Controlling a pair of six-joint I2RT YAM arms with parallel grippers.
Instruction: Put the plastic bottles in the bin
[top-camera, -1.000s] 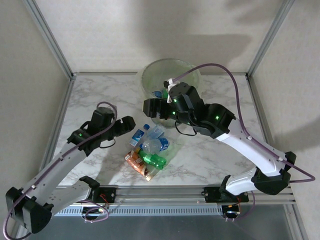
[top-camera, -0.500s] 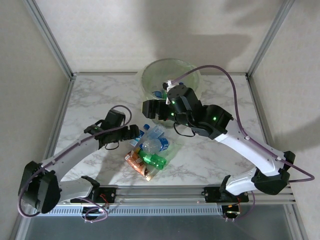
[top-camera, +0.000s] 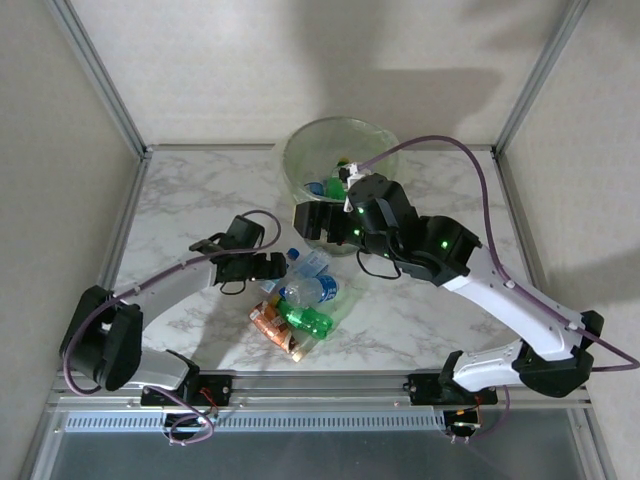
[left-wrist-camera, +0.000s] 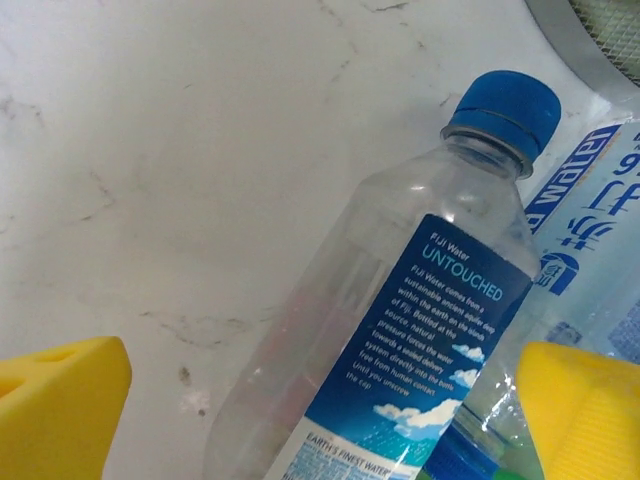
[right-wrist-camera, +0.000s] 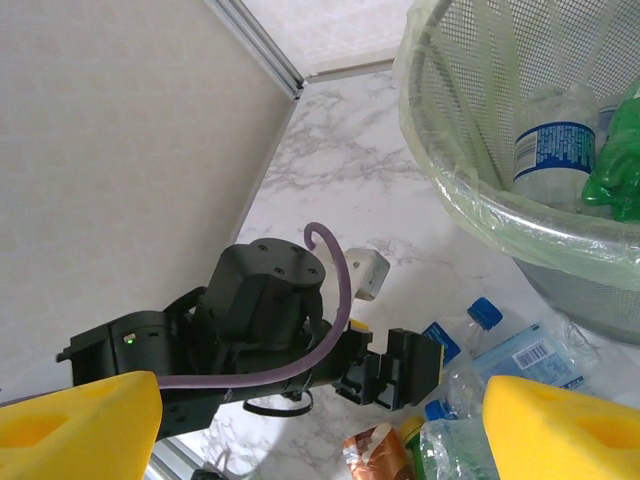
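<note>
A clear plastic bottle (left-wrist-camera: 400, 300) with a blue cap and dark blue label lies on the marble table, between the yellow pads (left-wrist-camera: 60, 410) of my left gripper (left-wrist-camera: 320, 420), which is open and not touching it. From above, that left gripper (top-camera: 276, 266) sits at the left edge of a pile of bottles (top-camera: 305, 292): clear ones, a green one (top-camera: 310, 320) and an orange-labelled one (top-camera: 268, 320). My right gripper (top-camera: 302, 220) hangs open and empty by the front wall of the bin (top-camera: 340, 121). The bin (right-wrist-camera: 480, 205) holds a clear bottle (right-wrist-camera: 548, 140) and a green one (right-wrist-camera: 615, 170).
Metal frame posts and pale walls close in the table on the left, back and right. The left arm (right-wrist-camera: 260, 310) lies below and to the left of my right gripper (right-wrist-camera: 320, 430). Bare marble stretches left of the pile and right of the bin.
My left arm has come down toward the pile, and its jaws have spread wider around the clear bottle. The right arm has shifted slightly right.
</note>
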